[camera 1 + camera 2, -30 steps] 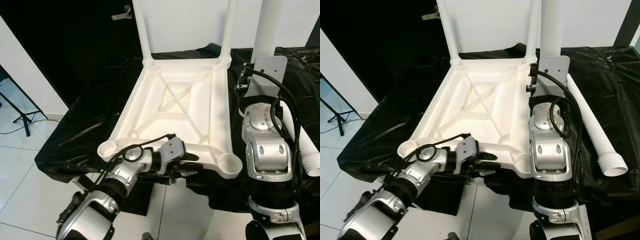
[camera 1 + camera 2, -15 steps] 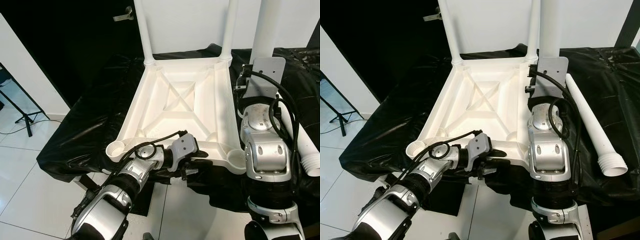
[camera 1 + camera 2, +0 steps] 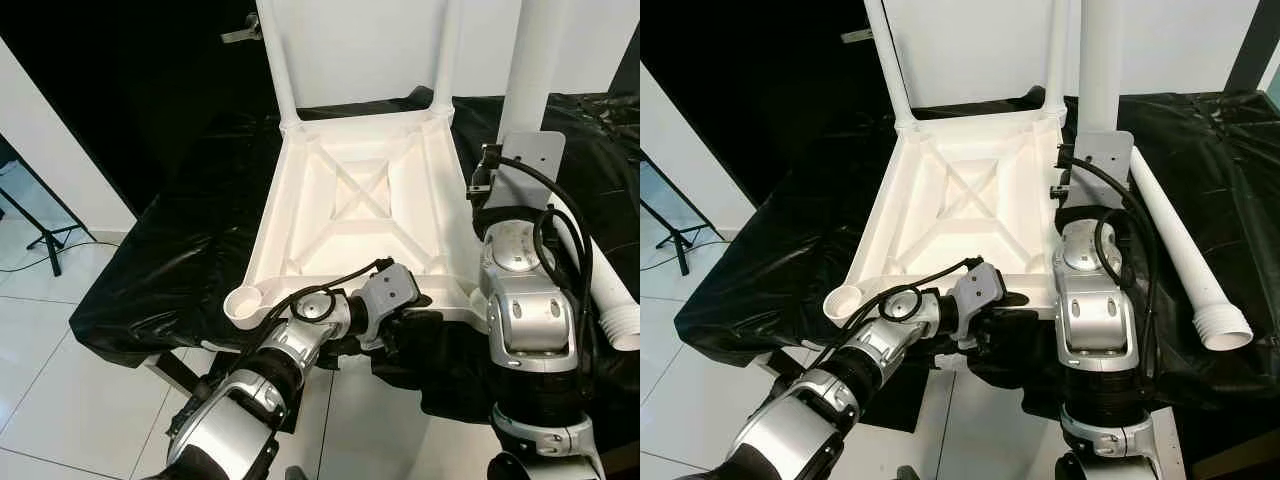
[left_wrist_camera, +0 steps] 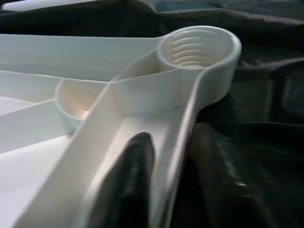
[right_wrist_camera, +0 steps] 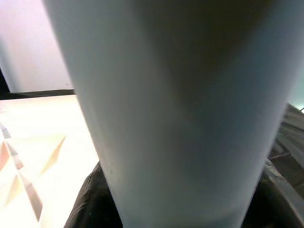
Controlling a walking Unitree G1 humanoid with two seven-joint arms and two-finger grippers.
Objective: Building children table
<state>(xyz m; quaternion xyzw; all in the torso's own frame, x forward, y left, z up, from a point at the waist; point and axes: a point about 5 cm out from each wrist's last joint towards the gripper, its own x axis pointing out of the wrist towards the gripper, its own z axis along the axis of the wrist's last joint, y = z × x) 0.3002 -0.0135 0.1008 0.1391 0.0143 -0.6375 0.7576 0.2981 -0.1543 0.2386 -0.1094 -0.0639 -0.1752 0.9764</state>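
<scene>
Two legs stand fitted in the upturned tabletop (image 3: 360, 200) on the black sheet (image 3: 180, 260); left gripper (image 3: 405, 312) pinches its stiff, light near rim, right gripper's fingers hidden behind an upright leg (image 3: 530, 60)

The near rim of the upturned white table (image 3: 360, 215) is blocked by the left claw (image 3: 425, 305) and the right arm. Two upright legs (image 3: 275, 60) bar the far corners. The ribbed middle and the near-left socket (image 3: 243, 303) are left open.
</scene>
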